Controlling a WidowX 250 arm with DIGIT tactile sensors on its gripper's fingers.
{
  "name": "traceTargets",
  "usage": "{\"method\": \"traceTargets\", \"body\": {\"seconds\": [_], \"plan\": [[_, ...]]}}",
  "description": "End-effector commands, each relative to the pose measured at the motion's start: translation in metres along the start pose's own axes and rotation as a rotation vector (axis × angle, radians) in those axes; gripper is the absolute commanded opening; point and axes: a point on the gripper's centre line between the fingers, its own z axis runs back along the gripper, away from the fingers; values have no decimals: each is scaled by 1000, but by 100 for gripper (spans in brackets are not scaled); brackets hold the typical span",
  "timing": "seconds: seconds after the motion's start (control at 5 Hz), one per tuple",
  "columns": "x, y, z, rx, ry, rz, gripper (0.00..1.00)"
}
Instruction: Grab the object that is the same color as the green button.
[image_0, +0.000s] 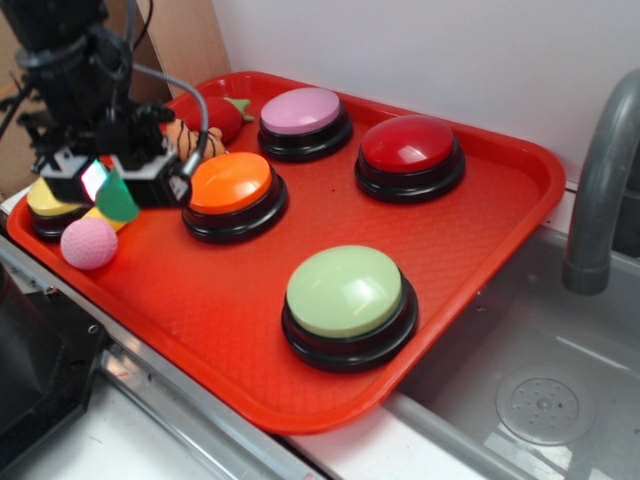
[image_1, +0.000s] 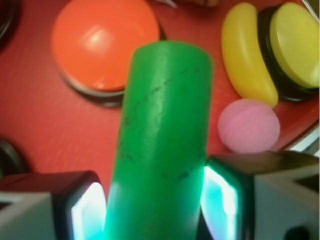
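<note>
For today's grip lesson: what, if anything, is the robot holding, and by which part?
The green cylinder, clamped between the jaws of the gripper near one end; the other end sticks out free.

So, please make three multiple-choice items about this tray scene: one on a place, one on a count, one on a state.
1. Where is the pink textured ball?
A. next to the yellow dome button
B. next to the red dome button
C. in the sink

2. How many dome buttons stand on the red plastic tray?
A. three
B. five
C. seven

3. The gripper is:
A. open, empty
B. shut on the small green cylinder
C. pressing the pale green dome button

Key: 1 A, ball lies beside it; 2 B, yellow, orange, pink, red, green; 3 B, wrist view shows fingers clamping it.
</note>
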Motion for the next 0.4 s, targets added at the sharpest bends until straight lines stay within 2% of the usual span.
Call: {"method": "traceTargets", "body": {"seconds": [0.0,0.2], "plan": [[20,-3,67,-94,-2,-272,0],[18,-3,69,-158,11,-289,0]]}}
